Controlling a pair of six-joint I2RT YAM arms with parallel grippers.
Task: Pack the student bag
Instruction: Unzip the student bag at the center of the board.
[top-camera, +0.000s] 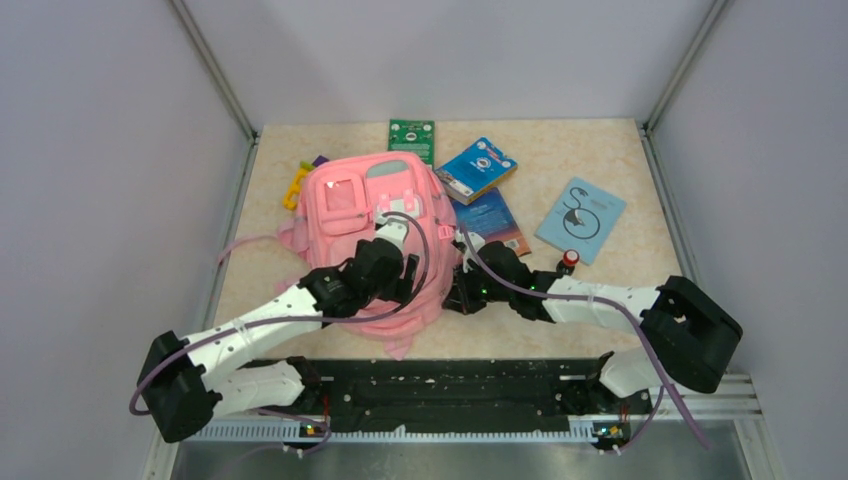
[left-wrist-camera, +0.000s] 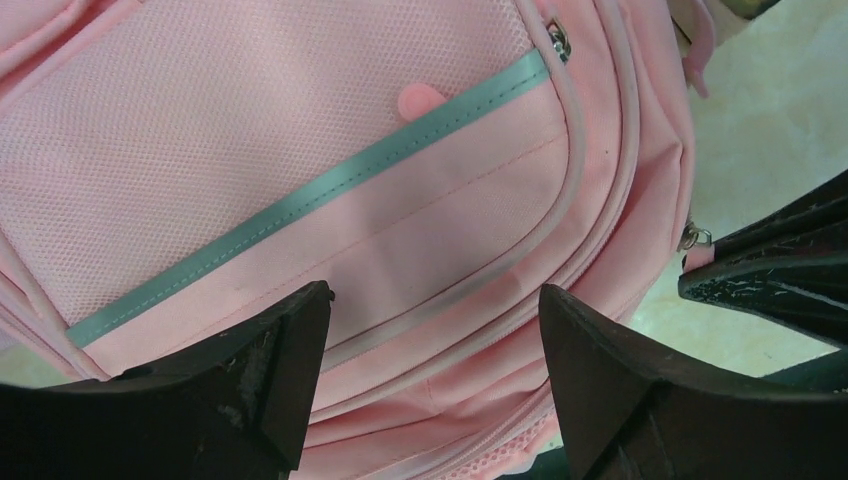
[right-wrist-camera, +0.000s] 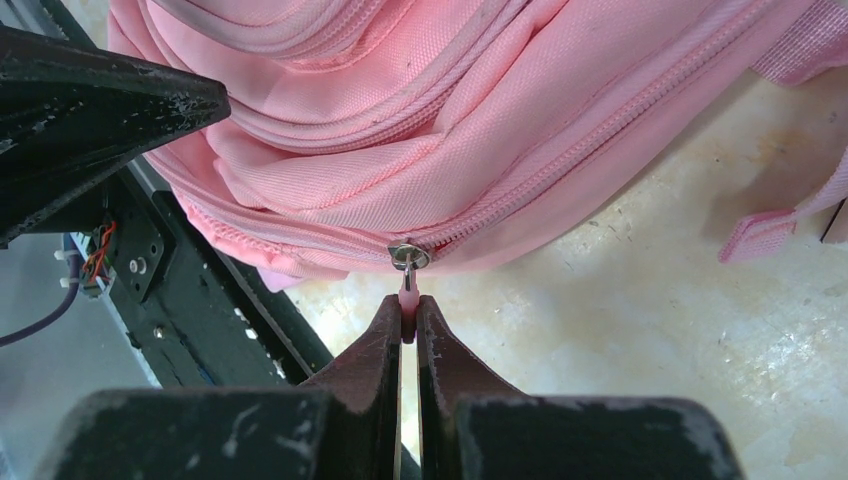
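So the student bag (top-camera: 345, 205) is lying flat around the middle of the table, a bit left, front pockets facing up. It's all soft, floppy fabric, probably light, so I'd bet it bunches and slides if you just tug on it. One side likely has to pin it while the other works the zip. The best place to grab is the little zipper pull (right-wrist-camera: 407, 292), and the right gripper (right-wrist-camera: 408, 318) is already clenched on it at the bag's near right edge. The left gripper (left-wrist-camera: 430, 325) is spread wide over the front panel, grasping nothing. The zipper I can see looks done up and I can't see inside. The blue box (top-camera: 477, 168), two booklets (top-camera: 581, 219) and green card (top-camera: 411, 138) are all out on the table, far and right of the bag.
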